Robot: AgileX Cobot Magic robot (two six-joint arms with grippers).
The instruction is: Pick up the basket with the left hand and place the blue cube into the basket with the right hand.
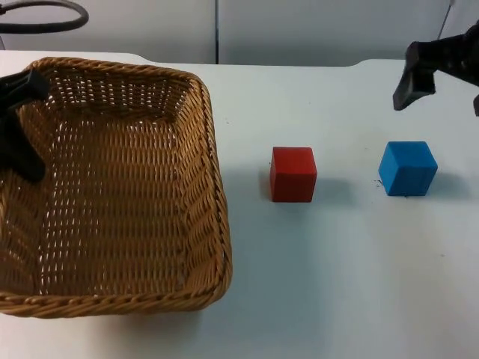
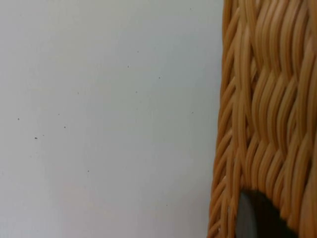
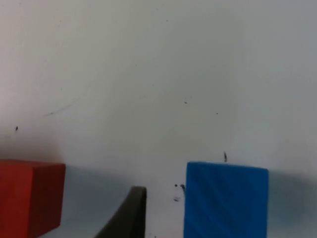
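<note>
Left gripper [image 1: 19, 123] at woven wicker basket [image 1: 120, 187] left rim, fingers straddling wall; firm grip not confirmable. Right gripper [image 1: 441, 78] spread open, above and behind blue cube [image 1: 407, 168], which sits beyond red cube [image 1: 293, 173] from basket.

Step in hand: approach. Next: descend, straddle cube.

Right wrist view alone shows fingertip [image 3: 130, 213] between cubes.

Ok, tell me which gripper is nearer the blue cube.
The right one. The right gripper hangs above the table just behind the blue cube, not touching it. The left gripper is at the basket, its far left rim, left of the red cube.
</note>
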